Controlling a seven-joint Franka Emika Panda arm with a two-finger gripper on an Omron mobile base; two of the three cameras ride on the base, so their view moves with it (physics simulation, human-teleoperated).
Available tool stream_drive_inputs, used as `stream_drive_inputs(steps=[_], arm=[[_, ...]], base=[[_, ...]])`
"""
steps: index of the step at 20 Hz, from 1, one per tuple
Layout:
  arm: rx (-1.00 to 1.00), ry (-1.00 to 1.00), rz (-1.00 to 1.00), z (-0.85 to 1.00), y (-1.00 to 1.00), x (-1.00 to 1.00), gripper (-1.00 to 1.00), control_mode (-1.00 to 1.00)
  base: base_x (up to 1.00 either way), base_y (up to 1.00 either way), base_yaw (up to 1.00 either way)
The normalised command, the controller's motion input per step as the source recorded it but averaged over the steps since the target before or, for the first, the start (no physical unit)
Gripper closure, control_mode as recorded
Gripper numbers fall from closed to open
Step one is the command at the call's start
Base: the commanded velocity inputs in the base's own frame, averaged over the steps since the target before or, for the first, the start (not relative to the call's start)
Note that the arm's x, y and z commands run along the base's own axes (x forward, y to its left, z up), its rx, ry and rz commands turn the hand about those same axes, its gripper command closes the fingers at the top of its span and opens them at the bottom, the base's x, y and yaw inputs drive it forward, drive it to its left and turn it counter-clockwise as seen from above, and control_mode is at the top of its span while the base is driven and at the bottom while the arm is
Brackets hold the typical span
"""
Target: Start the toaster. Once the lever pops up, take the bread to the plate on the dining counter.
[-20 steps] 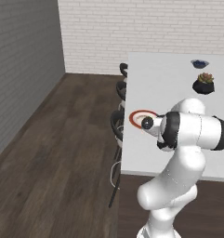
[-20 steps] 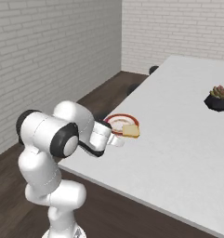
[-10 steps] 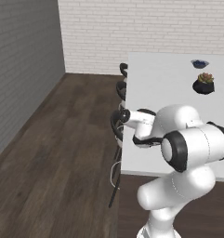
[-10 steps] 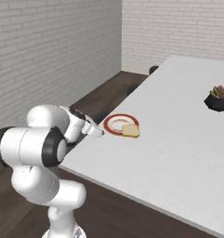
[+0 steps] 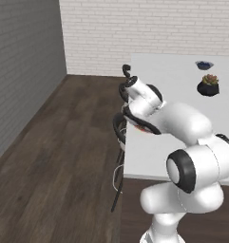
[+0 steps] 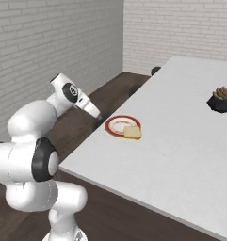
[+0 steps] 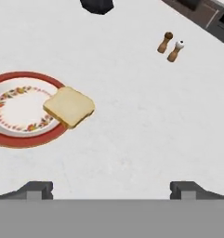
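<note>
The bread [image 7: 69, 107], a pale tan slice, lies on the right edge of the red-rimmed floral plate [image 7: 18, 109] and partly overhangs the rim. The plate stands near the left edge of the white dining counter [image 7: 141, 121]. In the right base view the bread [image 6: 132, 132] and plate [image 6: 119, 125] sit on the dining counter [image 6: 181, 150]. My gripper [image 6: 98, 115] hangs just off the counter's edge, left of the plate. The gripper [image 7: 112, 188] is open, with nothing between its fingertips [image 7: 39, 188]. The toaster is out of view.
A dark pot with a small plant [image 6: 222, 101] stands farther along the counter, with a small bowl [image 5: 204, 64] behind it. Salt and pepper shakers [image 7: 171, 46] stand beyond the bread. Dark stools [image 5: 121, 126] line the counter's left side over the wooden floor.
The arm has swung up and back from over the plate to the counter's left edge. The bread stays on the plate and the gripper stays open.
</note>
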Motion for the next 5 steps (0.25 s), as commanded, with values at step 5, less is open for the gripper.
stream_drive_inputs(steps=[5], arm=[[0.18,0.03,0.00,0.73,0.00,-1.00,-1.00,-1.00]], base=[[0.00,0.00,0.00]])
